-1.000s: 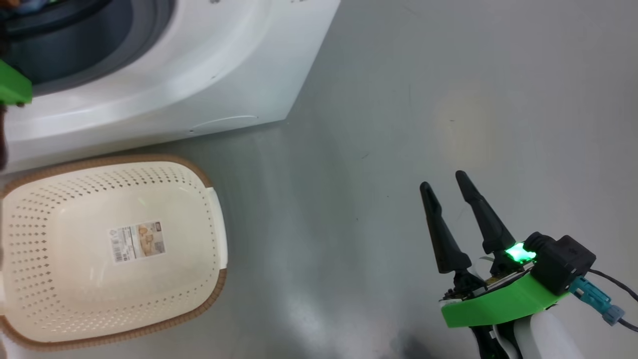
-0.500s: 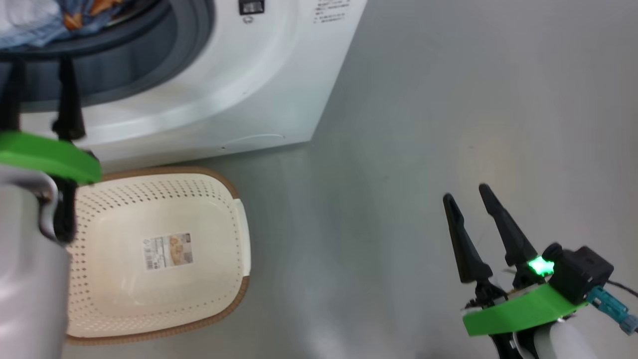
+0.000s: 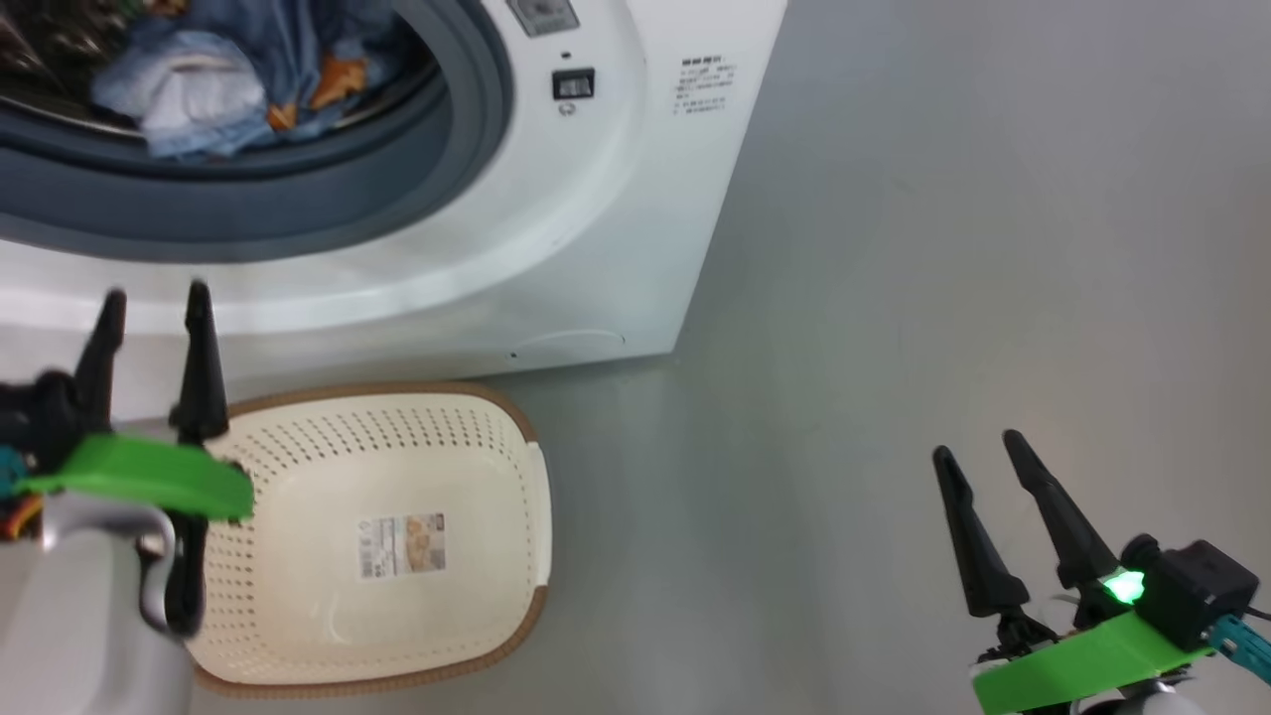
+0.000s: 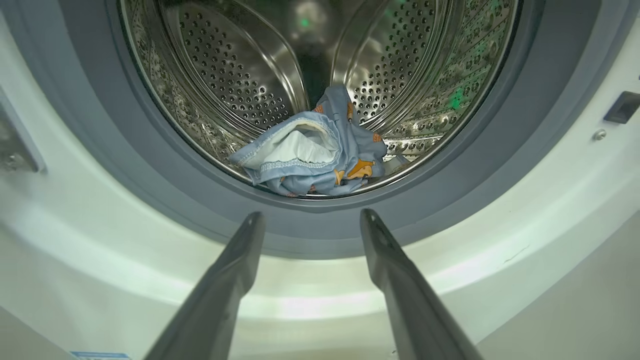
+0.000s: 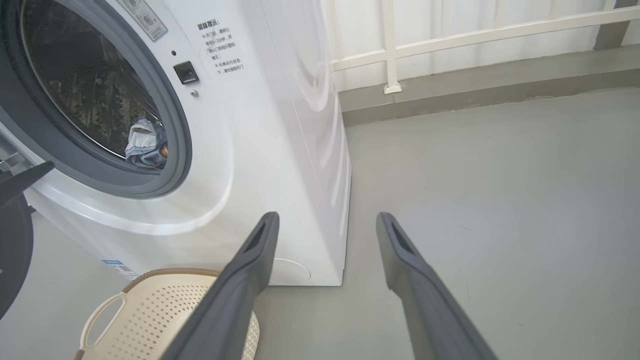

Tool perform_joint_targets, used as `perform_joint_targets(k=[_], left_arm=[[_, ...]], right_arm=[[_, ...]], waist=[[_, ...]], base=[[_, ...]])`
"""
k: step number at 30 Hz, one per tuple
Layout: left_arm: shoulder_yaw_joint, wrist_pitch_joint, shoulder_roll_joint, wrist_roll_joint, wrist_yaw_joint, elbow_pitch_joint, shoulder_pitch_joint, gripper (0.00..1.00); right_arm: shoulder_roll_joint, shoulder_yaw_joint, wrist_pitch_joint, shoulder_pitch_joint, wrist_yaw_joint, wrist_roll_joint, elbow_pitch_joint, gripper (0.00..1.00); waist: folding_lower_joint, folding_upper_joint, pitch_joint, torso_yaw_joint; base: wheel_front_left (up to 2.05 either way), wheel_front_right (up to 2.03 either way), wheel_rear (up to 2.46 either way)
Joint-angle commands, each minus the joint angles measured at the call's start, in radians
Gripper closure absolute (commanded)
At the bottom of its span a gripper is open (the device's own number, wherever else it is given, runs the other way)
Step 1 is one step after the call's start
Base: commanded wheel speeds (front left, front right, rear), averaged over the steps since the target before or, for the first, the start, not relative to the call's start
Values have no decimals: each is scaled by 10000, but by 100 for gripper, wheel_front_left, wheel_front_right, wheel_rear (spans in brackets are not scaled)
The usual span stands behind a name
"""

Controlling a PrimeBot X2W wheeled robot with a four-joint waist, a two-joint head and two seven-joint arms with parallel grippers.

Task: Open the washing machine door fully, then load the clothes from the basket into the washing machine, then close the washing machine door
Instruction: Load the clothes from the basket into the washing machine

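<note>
In front of the washing machine [image 3: 596, 248], on the grey floor [image 3: 894, 298], the basket [image 3: 397, 392] stands just beside the machine's lower front, and the label sticker [image 3: 402, 546] on its floor is in plain sight. The clothes [image 3: 228, 89] lie inside the machine, low in the opening, behind the grey-blue gasket [image 3: 467, 149].

From the head view, the left gripper [image 3: 156, 295] hangs over the basket's left end, its fingers spread apart with nothing between them and pointing towards the machine's front. The right gripper [image 3: 978, 447] is well apart from it, over bare floor at the lower right. Its jaws are likewise released and hold nothing.

The left wrist view looks straight into the steel drum [image 4: 225, 75]. There the light blue garment with orange figures sits bunched at the drum's front lip, pale fabric folded inside it, touching the gasket's inner edge.

The right wrist view takes in the machine from the side. It adds the round flap [image 5: 290, 270] low on the front, a blue sticker [image 5: 117, 265] well away from it, the basket's side handle [image 5: 100, 320] and a white railing [image 5: 450, 35] behind. A dark curved shape at that view's left edge is probably the washing machine door [image 5: 12, 250] swung open, though too little of it shows to be sure.
</note>
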Motion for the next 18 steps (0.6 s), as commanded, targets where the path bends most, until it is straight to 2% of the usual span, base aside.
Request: perform_joint_targets(k=[1, 10, 18], left_arm=[[376, -49, 250, 187, -28, -387, 376, 0], [1096, -49, -17, 526, -29, -1223, 2083, 0], [1339, -49, -139, 519, -29, -1894, 3199, 0]], right_arm=[[-208, 102, -48, 244, 16, 192, -190, 0], [-652, -82, -48, 699, 16, 377, -204, 0], [-871, -207, -48, 1003, 16, 489, -182, 0]], waist=[[0, 0, -521, 219], [0, 0, -1270, 452], [0, 0, -1689, 635]], base=[[0, 0, 0], [0, 0, 0], [0, 0, 0]])
